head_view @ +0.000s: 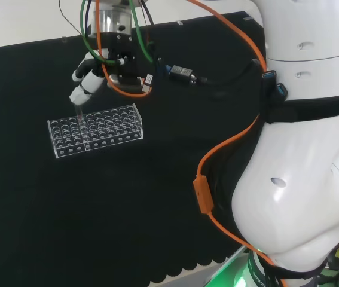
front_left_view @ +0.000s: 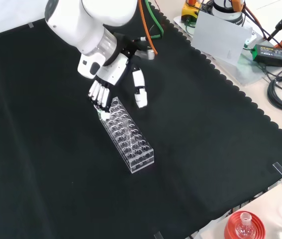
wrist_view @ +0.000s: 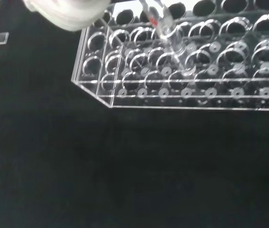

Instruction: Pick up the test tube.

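Test tube (wrist_view: pixel 168 35): clear, standing in a well near one end of the clear rack (head_view: pixel 95 130), hand (head_view: pixel 84 84) above that end, fingers apparently pinching its top; risk: tilted pull jams tube or lifts rack; tube outline and contact hard to make out.

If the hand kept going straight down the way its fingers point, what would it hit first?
Most likely the clear rack. The hand hangs over its left end in the head view, fingers pointing down by a tube standing there. Whether the fingers already pinch that tube is unclear, so the tube's top might come first.
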